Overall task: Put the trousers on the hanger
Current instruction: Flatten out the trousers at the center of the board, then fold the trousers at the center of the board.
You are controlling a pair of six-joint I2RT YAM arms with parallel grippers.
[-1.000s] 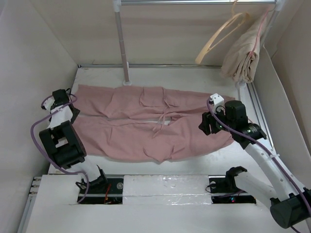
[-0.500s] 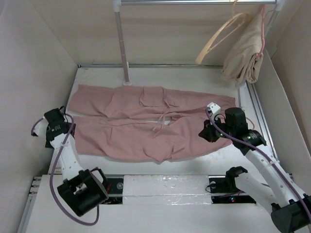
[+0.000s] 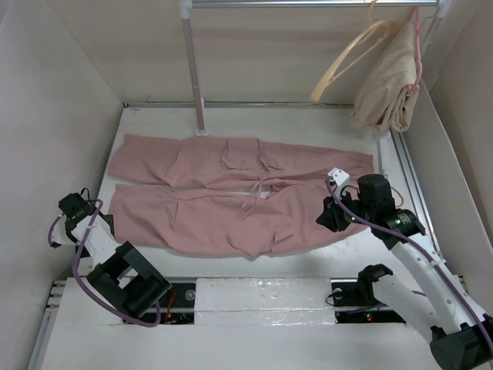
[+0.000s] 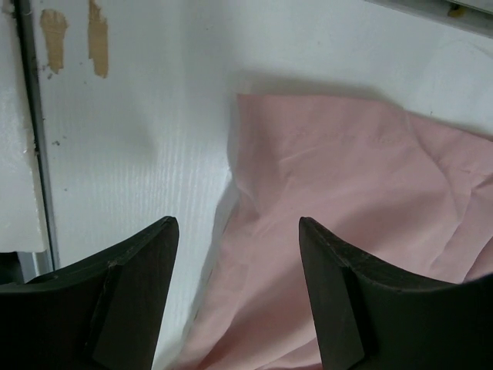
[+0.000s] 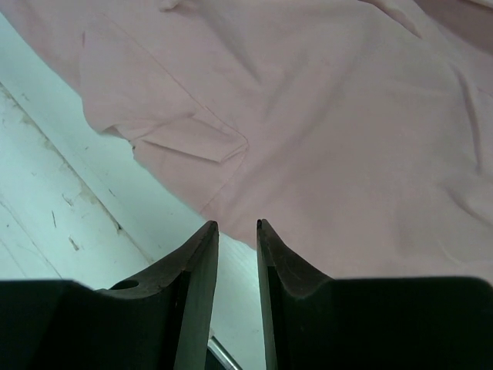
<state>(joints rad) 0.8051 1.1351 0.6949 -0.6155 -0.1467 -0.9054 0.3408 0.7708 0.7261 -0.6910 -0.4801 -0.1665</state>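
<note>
Still spread flat on the bench (image 3: 308,123): the trousers (image 3: 231,200). Beyond their far right end, hanging: the hanger (image 3: 350,58). Pulled back since a second ago to just off their near left corner: left hand (image 3: 75,210), wide, empty. Shifted slightly nearer over their right end: right hand (image 3: 330,214), narrow, gripping nothing.

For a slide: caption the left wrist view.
Open left tool over a corner of the pink trousers on the white table.
</note>
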